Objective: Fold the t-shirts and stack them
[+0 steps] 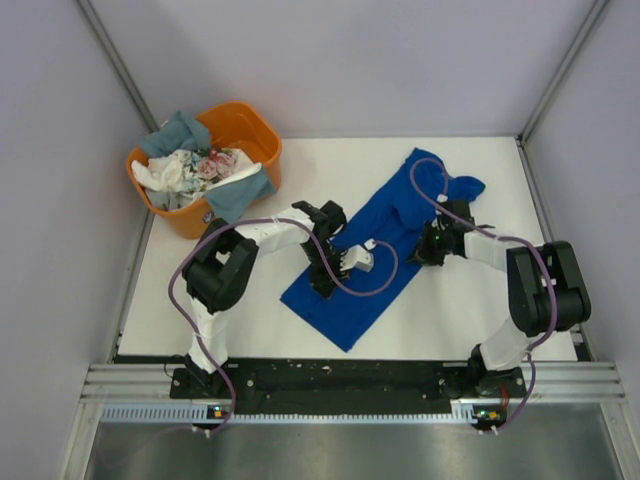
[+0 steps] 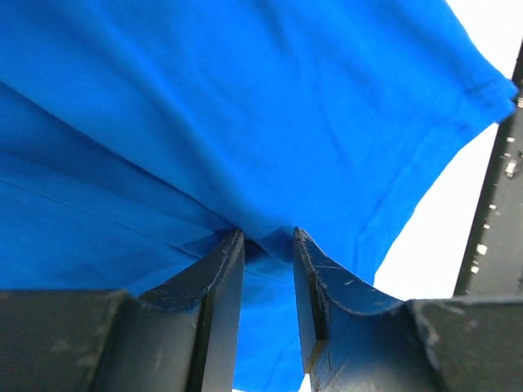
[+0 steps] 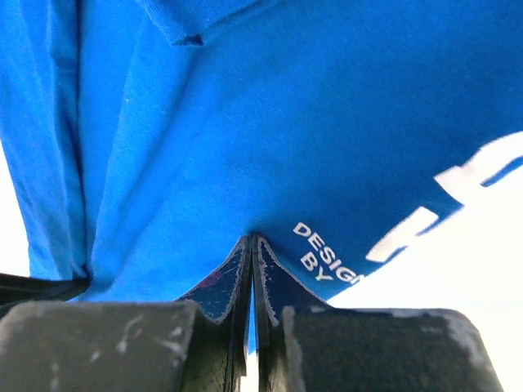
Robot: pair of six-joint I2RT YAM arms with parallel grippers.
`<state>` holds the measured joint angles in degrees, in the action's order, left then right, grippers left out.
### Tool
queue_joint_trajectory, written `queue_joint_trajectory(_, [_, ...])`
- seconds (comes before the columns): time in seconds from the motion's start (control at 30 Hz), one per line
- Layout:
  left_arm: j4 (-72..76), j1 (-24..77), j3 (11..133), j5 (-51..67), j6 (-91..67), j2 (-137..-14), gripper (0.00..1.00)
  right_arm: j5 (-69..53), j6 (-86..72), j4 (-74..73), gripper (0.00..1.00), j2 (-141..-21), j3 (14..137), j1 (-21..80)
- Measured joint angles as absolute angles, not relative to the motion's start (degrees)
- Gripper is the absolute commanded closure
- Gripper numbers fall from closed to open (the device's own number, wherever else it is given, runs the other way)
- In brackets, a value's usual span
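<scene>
Item: blue t-shirt, spread diagonally on the desk, from the middle of the near edge toward the far right corner. Remaining t-shirts: heaped in the orange tub at the far left corner. Left fingers: narrowly apart, opening, the blue cloth let go beneath them, at the shirt's middle. Right fingers: pressed together, with creases running into the tips, so I judge a thin layer is nipped, just beside the small white print. Left arm: elbow raised near the tub, forearm reaching toward the desk's centre, wrist pitched down. Right arm: elbow folded near the right edge, forearm reaching inward, wrist low on the cloth. Step in hand, as I judge it: a fold. Handling note: I should raise both pinches together and level, just clear of the desk, carry them across until the edges meet, and keep the tension even so the thinner right-hand hold does not slip.
</scene>
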<state>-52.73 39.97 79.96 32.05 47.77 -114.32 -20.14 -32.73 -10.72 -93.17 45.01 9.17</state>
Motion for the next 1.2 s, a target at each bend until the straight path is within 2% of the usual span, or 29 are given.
queue_joint_trajectory(0.07, [-55.59, 39.88, 80.2, 33.17, 48.82, -114.04, 0.61, -18.48, -31.2, -12.14, 0.99, -92.51, 45.58, 9.28])
queue_joint_trajectory(0.13, [-59.29, 39.9, 81.54, 34.92, 50.22, -113.6, 0.58, -16.47, -29.39, -13.67, 0.92, -90.56, 45.6, 9.63])
queue_joint_trajectory(0.2, [-62.98, 39.68, 83.85, 37.32, 52.53, -111.98, 0.54, -14.52, -26.83, -14.79, 0.81, -86.0, 45.43, 10.46])
queue_joint_trajectory(0.33, [-66.04, 36.47, 84.58, 40.62, 58.67, -105.34, 0.43, -15.07, -22.09, -11.7, 0.52, -72.58, 44.64, 14.24])
queue_joint_trajectory(0.47, [-67.16, 27.22, 80.38, 42.11, 68.16, -99.07, 0.39, -19.73, -15.86, -1.06, 0.41, -58.98, 39.53, 19.94])
queue_joint_trajectory(0.57, [-67.48, 21.74, 74.94, 39.79, 76.23, -97.06, 0.37, -21.5, -5.65, 3.64, 0.3, -53.69, 34.41, 30.79])
queue_joint_trajectory(0.67, [-67.57, 21.93, 70.22, 38.13, 82.19, -96.09, 0.34, -22.0, 6.9, 4.27, 0.28, -52.56, 30.48, 43.44])
queue_joint_trajectory(0.83, [-66.0, 23.18, 64.25, 37.39, 88.71, -94.24, 0.31, -19.99, 24.25, -0.34, 0.33, -58.74, 28.97, 59.57])
queue_joint_trajectory(1.0, [-60.62, 24.67, 57.87, 34.39, 90.63, -93.41, 0.3, -16.51, 33.04, -4.95, 0.37, -67.64, 28.99, 67.18])
queue_joint_trajectory(1.2, [-54.81, 26.46, 54.87, 31.46, 90.5, -93.41, 0.33, -14.2, 36.53, -3.55, 0.41, -71.85, 28.97, 69.97])
